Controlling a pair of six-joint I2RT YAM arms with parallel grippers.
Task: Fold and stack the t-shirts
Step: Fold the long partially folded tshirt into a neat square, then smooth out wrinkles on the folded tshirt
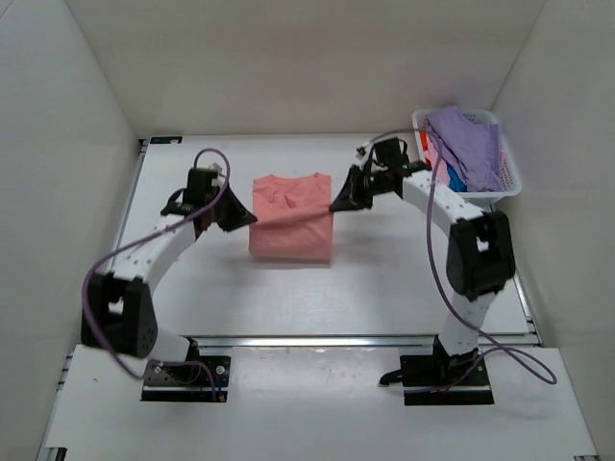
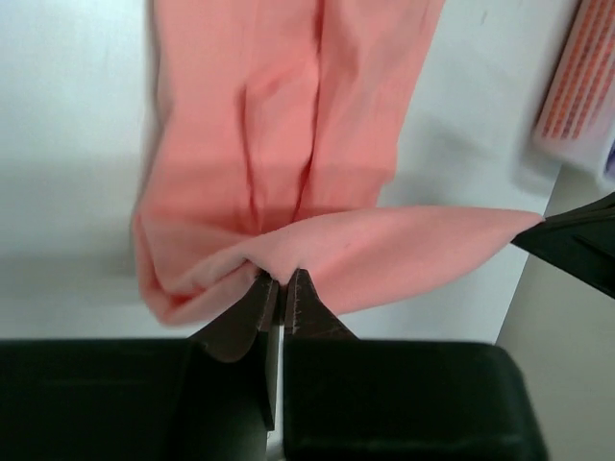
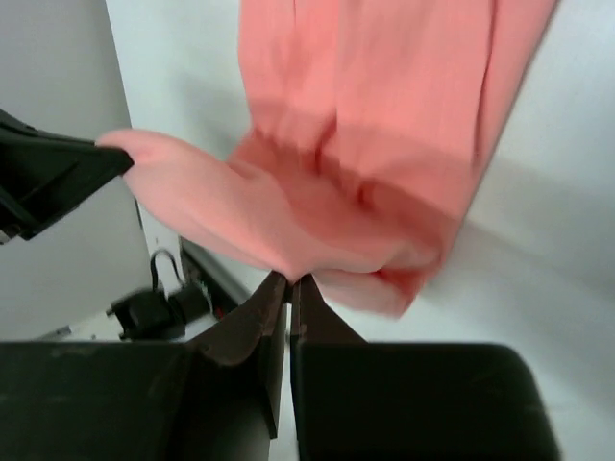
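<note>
A salmon-pink t-shirt (image 1: 288, 206) lies partly folded in the middle of the table. My left gripper (image 1: 248, 219) is shut on its left edge, and my right gripper (image 1: 336, 205) is shut on its right edge. A stretched fold of cloth runs between them above the table. The left wrist view shows the shirt (image 2: 288, 154) pinched in the left gripper (image 2: 281, 280). The right wrist view shows the shirt (image 3: 365, 125) pinched in the right gripper (image 3: 289, 280). A lavender-purple t-shirt (image 1: 468, 144) lies on top of other shirts in the basket.
A white plastic basket (image 1: 509, 182) stands at the back right corner, with pink, blue and orange-red cloth under the purple shirt. White walls enclose the table on three sides. A metal rail (image 1: 317, 340) runs along the near edge.
</note>
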